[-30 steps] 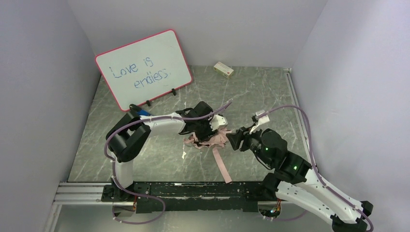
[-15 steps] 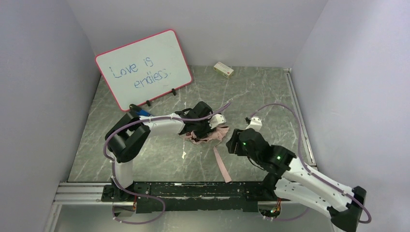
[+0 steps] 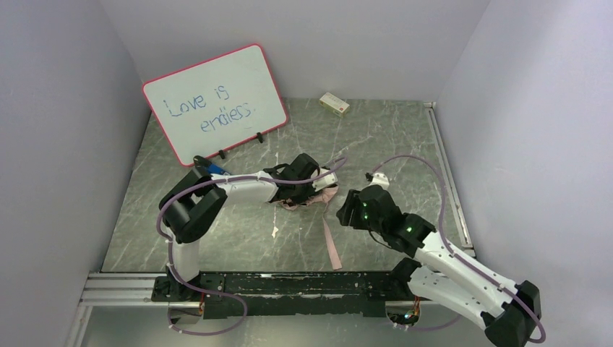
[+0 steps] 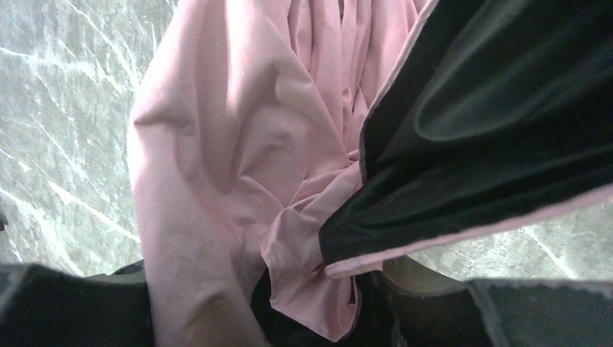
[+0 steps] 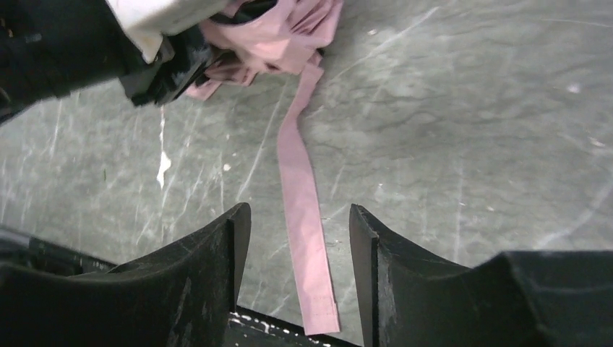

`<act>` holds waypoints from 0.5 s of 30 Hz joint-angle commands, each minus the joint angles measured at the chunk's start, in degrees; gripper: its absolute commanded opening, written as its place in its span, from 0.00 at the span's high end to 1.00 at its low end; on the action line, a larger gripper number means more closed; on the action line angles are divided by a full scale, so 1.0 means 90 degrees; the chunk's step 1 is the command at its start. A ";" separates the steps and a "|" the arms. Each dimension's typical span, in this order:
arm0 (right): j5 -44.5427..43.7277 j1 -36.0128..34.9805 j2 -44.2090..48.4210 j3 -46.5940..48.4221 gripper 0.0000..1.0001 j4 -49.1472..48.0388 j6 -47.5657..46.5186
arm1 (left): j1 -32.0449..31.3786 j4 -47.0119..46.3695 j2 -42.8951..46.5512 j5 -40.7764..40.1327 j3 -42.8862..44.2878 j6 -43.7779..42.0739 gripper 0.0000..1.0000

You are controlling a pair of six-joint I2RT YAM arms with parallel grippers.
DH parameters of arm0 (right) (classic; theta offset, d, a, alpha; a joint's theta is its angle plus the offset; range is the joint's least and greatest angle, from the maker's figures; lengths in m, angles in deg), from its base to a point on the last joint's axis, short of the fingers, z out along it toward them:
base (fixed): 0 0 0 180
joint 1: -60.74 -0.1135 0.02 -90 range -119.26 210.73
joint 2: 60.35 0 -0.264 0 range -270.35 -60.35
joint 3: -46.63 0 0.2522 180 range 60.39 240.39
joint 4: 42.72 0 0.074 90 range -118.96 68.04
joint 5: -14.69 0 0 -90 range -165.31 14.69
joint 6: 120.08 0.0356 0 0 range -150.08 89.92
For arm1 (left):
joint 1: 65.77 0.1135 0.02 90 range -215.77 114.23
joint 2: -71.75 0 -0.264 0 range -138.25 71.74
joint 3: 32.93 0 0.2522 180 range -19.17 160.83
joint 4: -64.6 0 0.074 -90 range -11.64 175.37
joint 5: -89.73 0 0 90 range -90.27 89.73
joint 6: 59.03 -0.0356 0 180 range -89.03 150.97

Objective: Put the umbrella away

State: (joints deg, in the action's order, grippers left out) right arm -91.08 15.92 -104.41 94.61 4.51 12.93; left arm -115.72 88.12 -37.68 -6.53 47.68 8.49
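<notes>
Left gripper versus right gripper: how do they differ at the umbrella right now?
The left gripper is clamped on the bunched umbrella; the right gripper stands open and empty. The left gripper touches the umbrella; the right gripper hangs beside it, over the loose strap lying on the table. Both have black fingers.

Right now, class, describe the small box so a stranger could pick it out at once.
Start at the grey marbled table and find the pink-framed whiteboard leaning at its far left. To the whiteboard's right, by the back wall, lies the small box: pale, rectangular, alone, away from the pink umbrella.
</notes>
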 commanded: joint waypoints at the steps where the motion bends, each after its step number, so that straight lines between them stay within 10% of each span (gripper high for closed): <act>1: 0.1435 0.0223 0.0057 -0.0718 0.43 -0.1347 -0.0710 | 0.0122 0.0826 -0.0511 -0.0767 -0.0271 -0.0198 0.95; 15: -0.0076 -0.1255 -0.0548 -0.2022 0.38 -0.3696 0.0046 | 0.0127 0.0773 -0.0513 -0.0705 -0.0319 -0.0161 0.95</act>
State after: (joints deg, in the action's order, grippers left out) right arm -84.54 7.50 -106.29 75.75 -22.07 11.99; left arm -115.85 87.93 -37.86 -7.56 47.74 8.38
